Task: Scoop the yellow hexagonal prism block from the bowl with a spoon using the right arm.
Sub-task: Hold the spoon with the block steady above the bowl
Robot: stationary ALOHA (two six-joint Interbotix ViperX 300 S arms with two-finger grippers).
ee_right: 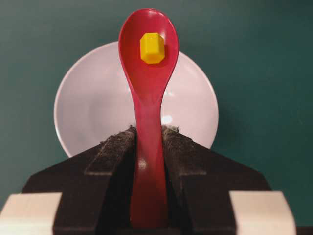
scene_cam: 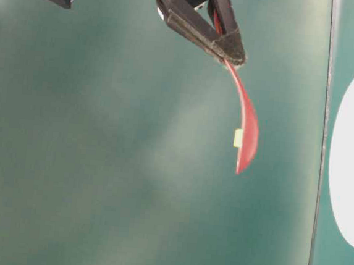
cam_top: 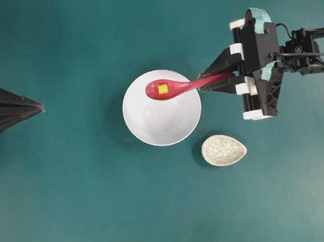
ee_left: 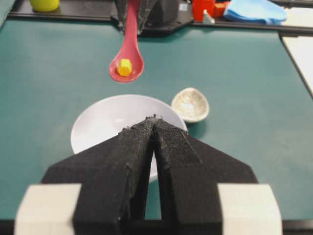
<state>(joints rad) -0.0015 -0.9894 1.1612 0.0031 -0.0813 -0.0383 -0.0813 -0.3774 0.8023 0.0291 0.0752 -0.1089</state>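
My right gripper (cam_top: 204, 82) (ee_right: 147, 131) is shut on the handle of the pinkish-red spoon (cam_top: 172, 88) (ee_right: 147, 78). The spoon is held level above the white bowl (cam_top: 162, 116) (ee_right: 93, 107), its scoop over the bowl's inside. The tiny yellow hexagonal prism block (cam_top: 162, 88) (ee_right: 152, 48) (ee_left: 124, 67) lies in the scoop. The table-level view shows the spoon (scene_cam: 246, 126) in the air with the block (scene_cam: 238, 137) on it. My left gripper (cam_top: 39, 105) (ee_left: 154, 120) rests shut and empty at the left edge, pointing toward the bowl (ee_left: 112, 117).
A small speckled cream teardrop dish (cam_top: 224, 149) (ee_left: 190, 104) sits on the green mat just right of the bowl's near side. A yellow item (ee_left: 44, 5), red parts (ee_left: 205, 7) and a blue cloth (ee_left: 257, 11) lie beyond the mat's far edge.
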